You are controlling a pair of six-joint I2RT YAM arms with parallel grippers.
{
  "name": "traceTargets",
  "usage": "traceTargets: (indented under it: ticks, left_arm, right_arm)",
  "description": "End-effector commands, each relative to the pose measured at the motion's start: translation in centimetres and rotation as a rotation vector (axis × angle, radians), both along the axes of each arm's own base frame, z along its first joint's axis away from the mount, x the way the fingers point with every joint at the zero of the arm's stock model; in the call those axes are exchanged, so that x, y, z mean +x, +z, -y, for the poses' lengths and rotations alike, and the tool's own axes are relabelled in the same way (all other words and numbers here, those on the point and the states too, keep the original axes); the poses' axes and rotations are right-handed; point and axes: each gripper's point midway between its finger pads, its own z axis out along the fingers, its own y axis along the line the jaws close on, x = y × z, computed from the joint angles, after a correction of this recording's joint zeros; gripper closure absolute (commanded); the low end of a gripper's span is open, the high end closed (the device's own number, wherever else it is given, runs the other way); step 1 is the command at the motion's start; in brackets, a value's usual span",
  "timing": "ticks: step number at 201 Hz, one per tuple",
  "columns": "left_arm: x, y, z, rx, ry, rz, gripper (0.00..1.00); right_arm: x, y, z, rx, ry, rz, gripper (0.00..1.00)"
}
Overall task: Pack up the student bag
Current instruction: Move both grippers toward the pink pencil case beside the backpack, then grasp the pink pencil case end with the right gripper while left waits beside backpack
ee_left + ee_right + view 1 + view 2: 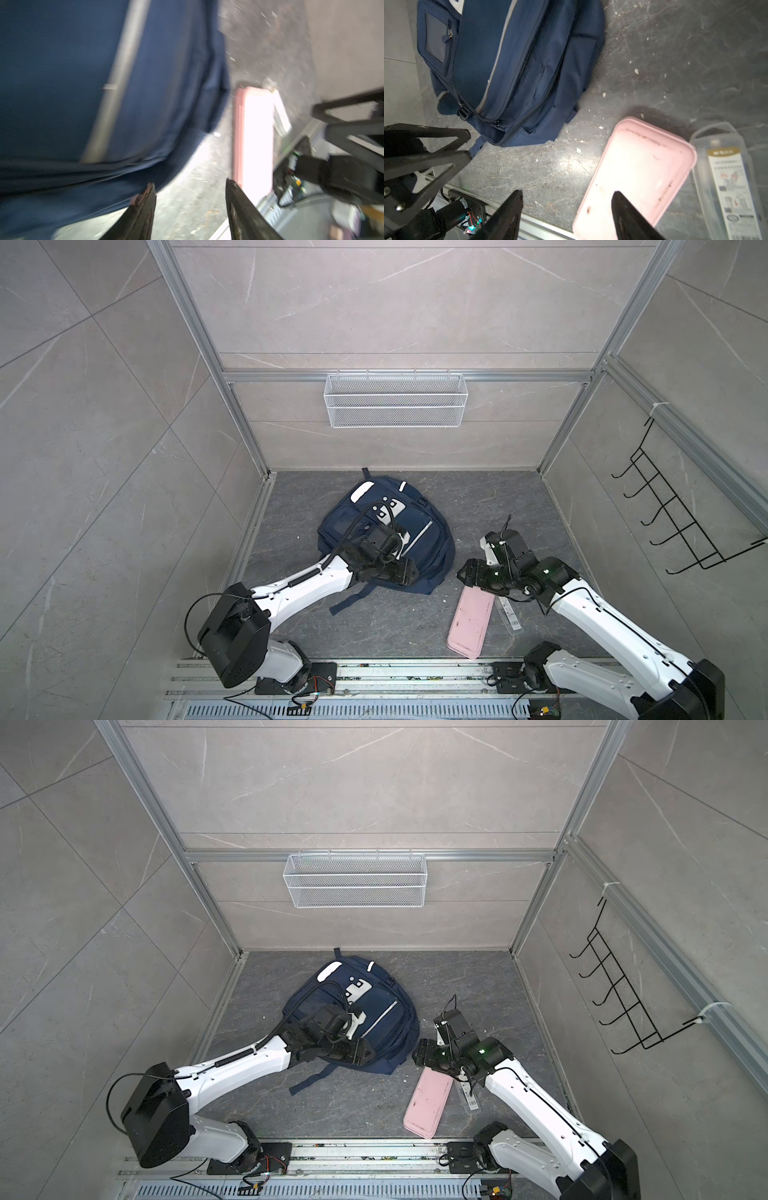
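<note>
Found the student bag [432, 547], a large navy-blue fabric backpack with white patches and a silver stripe, lying flat, front up, on the dark grey marbled floor [374, 635], near its middle and toward the back wall. Traced the long zips in the right wrist view; judged them shut as far as visible, with no lining on show. Could not check the part under the left arm.

Spotted a flat pink rectangular plastic box [643, 166] on the floor near the bag, on the right arm's side, apart from it. Spotted a clear slim plastic case [724, 176] with a printed label just beside that box, on the side away from the bag. Judged both unpacked.

Saw the left gripper [190, 185] poised over the bag's near edge, fingers apart, nothing between, through heavy blur. Saw the right gripper [568, 192] hanging over the floor by the pink box's far end, fingers apart, empty.

Reckoned packing barely begun: bag to be opened, both items to be put in, zip to be closed.
</note>
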Motion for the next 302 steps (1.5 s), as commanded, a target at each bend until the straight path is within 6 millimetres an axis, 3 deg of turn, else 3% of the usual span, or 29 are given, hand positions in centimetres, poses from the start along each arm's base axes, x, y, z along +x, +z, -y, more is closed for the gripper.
traceTargets:
  ticks: [1,22,71,116,164,191,214,302]
  left_arm:
    - [-1.7,1.0,3.9,-0.085,-0.156,0.001,0.44]
    - [-3.3,-0.4,6.0,-0.084,-0.225,-0.052,0.44]
    - [-4.3,-3.4,9.1,-0.077,-0.268,-0.126,0.44]
    - [-5.0,-5.0,10.4,-0.054,-0.298,-0.153,0.44]
    - [-5.2,-6.2,11.3,-0.028,-0.308,-0.155,0.44]
    - [-5.1,-6.5,12.1,-0.021,-0.304,-0.162,0.45]
    - [-5.2,-7.2,12.4,-0.020,-0.291,-0.191,0.46]
    - [-5.4,-9.0,12.0,0.015,-0.254,-0.243,0.52]
  right_arm:
    - [-3.1,-1.9,1.7,-0.073,-0.046,-0.097,0.29]
    - [-5.0,-3.1,1.8,-0.085,-0.044,-0.127,0.30]
    - [-7.6,-6.3,2.6,-0.112,-0.057,-0.177,0.30]
    - [-9.3,-8.8,3.6,-0.117,-0.073,-0.228,0.30]
    - [-9.5,-10.7,4.7,-0.154,-0.120,-0.238,0.30]
    - [-9.4,-11.5,4.0,-0.114,-0.138,-0.246,0.30]
    - [-9.0,-11.7,3.0,-0.018,-0.168,-0.239,0.30]
    - [-8.8,-12.6,4.6,-0.011,-0.242,-0.227,0.30]
